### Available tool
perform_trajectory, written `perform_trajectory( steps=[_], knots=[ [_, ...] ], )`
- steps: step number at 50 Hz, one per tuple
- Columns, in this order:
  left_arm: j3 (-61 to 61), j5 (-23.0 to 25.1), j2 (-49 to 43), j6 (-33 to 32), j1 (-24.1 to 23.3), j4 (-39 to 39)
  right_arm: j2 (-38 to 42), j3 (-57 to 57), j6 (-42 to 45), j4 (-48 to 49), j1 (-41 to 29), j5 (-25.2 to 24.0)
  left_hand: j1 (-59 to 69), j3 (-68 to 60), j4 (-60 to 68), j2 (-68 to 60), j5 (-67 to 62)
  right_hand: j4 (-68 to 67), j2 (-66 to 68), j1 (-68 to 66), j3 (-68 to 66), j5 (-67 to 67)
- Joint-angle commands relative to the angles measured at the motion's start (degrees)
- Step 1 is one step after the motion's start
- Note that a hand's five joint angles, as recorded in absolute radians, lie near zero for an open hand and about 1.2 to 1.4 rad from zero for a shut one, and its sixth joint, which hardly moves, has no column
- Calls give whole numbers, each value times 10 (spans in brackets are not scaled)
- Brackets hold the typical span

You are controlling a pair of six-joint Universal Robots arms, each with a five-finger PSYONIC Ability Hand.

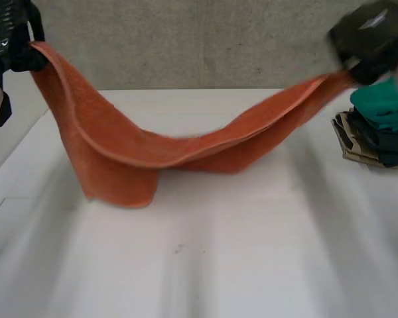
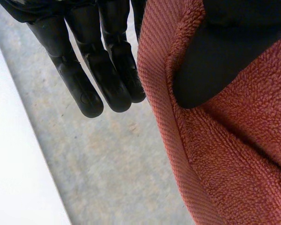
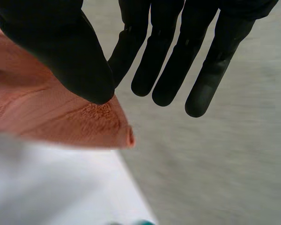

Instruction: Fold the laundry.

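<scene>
An orange towel (image 1: 152, 152) hangs stretched between my two raised hands, and its sagging middle and lower fold hang free above the white table (image 1: 219, 265). My left hand (image 1: 20, 53) holds one end high at the left. In the left wrist view its thumb (image 2: 215, 61) presses the towel's (image 2: 234, 154) hemmed edge while the other fingers (image 2: 98, 70) hang straight beside it. At the upper right, my right hand (image 1: 371, 40) holds the other end. Its thumb (image 3: 61, 47) pinches a corner of the towel (image 3: 51, 117) there.
A stack of folded clothes (image 1: 381, 129), green on top over dark and beige pieces, sits at the table's right edge just below my right hand. A grey wall stands behind the table.
</scene>
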State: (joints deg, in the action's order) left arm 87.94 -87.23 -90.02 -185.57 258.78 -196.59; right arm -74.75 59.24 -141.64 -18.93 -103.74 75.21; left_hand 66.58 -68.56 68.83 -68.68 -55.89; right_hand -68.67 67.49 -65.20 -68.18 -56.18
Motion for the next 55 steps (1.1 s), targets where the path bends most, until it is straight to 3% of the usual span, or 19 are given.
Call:
perform_trajectory(
  steps=[1,8,16,20,23,27,31,32,36,42,55],
  knots=[
    [-2,8,-2,-3,31,51,-118,-2,9,-35,38,27,134,-114,112,-113,-141,-113,125,-148,-118,-138],
    [0,41,-27,-5,55,92,-71,22,22,-65,46,28,134,-114,112,-113,-141,-113,125,-148,-118,-138],
    [-29,46,-138,-62,59,101,89,-5,86,-65,37,82,134,-114,112,-113,-141,-113,125,-148,-118,-138],
    [-121,44,-239,-113,56,100,175,-67,87,-31,28,120,134,-114,112,-113,-141,-113,125,-148,-118,-138],
    [-200,44,-290,-115,54,88,216,-126,80,38,18,141,134,-114,112,-113,-141,-113,125,-148,-118,-138],
    [-353,42,-354,-86,44,19,227,-192,57,201,6,167,134,-114,112,-113,-141,-113,125,-148,-118,-138],
    [-436,40,-365,-27,45,-133,210,-204,39,380,0,179,134,-114,112,-113,-141,-113,125,-148,-118,-138],
    [-446,33,-363,-1,48,-209,204,-203,36,409,-1,179,134,-114,112,-113,-141,-113,125,-148,-118,-138],
    [-446,13,-358,24,45,-322,186,-193,31,472,-4,173,134,-114,112,-113,-141,-113,125,-148,-118,-138],
    [-415,7,-352,28,43,-270,169,-149,-4,474,-6,149,134,-114,112,-113,-141,-113,125,-148,-118,-138],
    [-117,15,-305,23,40,-216,155,95,-50,435,4,55,134,-114,112,-113,-141,-113,125,-148,-118,-138]
  ],
)
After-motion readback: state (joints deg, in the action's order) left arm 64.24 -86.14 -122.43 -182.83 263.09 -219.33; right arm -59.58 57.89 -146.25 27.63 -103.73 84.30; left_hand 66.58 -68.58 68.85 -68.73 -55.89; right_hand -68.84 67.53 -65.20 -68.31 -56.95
